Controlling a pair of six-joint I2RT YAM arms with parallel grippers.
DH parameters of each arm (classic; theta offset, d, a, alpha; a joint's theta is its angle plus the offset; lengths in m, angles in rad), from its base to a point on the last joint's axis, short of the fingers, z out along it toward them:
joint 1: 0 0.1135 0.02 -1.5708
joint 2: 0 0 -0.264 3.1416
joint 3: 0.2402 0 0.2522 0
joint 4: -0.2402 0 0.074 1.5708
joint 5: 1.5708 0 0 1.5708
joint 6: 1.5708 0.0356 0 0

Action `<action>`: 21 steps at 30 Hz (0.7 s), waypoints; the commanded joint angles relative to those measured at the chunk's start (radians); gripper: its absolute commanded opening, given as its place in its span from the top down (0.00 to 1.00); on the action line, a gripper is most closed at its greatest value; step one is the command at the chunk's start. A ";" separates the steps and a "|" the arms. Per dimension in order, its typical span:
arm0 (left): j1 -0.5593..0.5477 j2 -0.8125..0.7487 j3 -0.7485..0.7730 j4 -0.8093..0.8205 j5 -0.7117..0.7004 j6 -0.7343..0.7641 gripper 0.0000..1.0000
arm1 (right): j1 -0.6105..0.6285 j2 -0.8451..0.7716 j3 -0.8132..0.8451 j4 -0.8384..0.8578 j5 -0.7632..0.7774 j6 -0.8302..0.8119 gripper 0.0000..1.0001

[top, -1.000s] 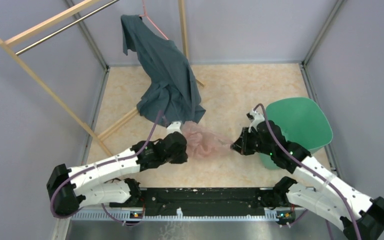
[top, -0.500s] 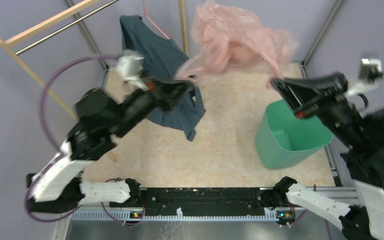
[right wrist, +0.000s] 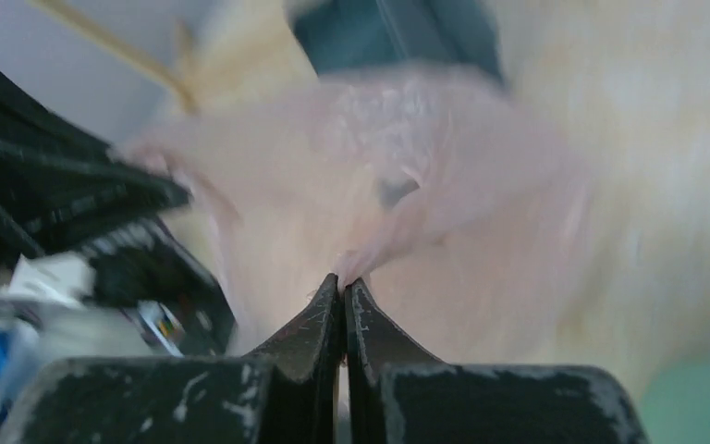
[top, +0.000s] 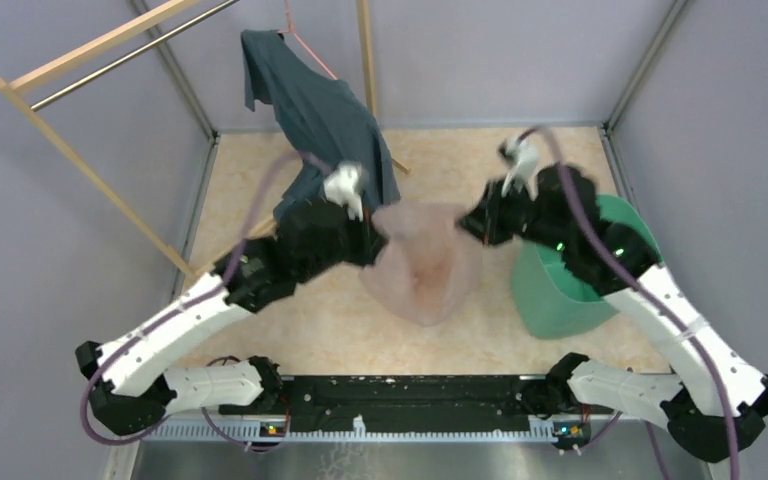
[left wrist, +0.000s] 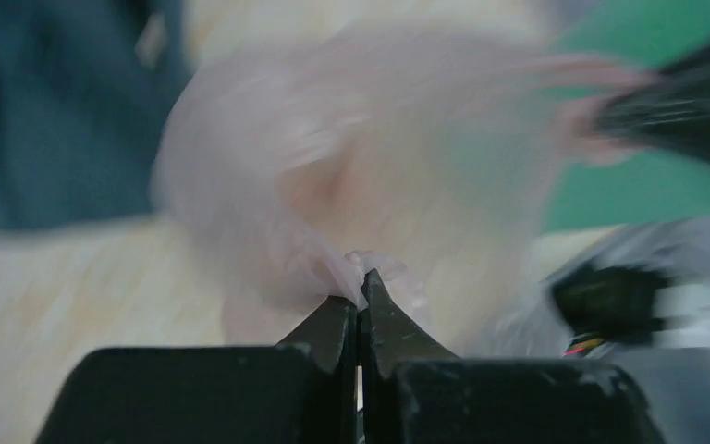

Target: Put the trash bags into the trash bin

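A thin, translucent pale pink trash bag [top: 422, 270] hangs spread like a pouch between two robot arms. It is just left of the teal-green trash bin [top: 550, 298] and not yet inside it. The film looks very light, soft and slippery. It will probably billow and sag rather than hold a shape, so the surest hold is a bunched pinch of its upper edge at each end.

Well left of the bin and farther back, a dark blue-grey shirt [top: 310, 110] hangs from a rack. Farther from the bin, the left gripper [top: 373, 236] has its jaws pressed together on a gathered fold of the bag's left edge. Its blurred wrist view shows pink film nipped at the fingertips. Just beside the bin's left rim, the right gripper [top: 468, 222] is likewise clamped tight on the bag's right edge.
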 commanded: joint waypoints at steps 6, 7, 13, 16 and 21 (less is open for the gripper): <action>-0.004 -0.053 0.449 0.448 0.174 0.221 1.00 | 0.004 -0.058 0.516 0.215 -0.040 -0.162 1.00; -0.004 -0.102 0.289 0.452 0.074 0.185 1.00 | 0.004 -0.110 0.373 0.260 -0.029 -0.152 1.00; -0.002 -0.244 -0.326 0.041 -0.114 -0.324 1.00 | 0.005 -0.247 -0.290 0.284 -0.131 0.059 1.00; -0.003 -0.335 -0.499 -0.032 0.016 -0.480 1.00 | 0.004 -0.369 -0.540 0.466 -0.290 0.269 1.00; -0.003 -0.499 -0.408 0.219 0.045 -0.287 1.00 | 0.003 -0.336 -0.315 0.368 -0.159 0.134 1.00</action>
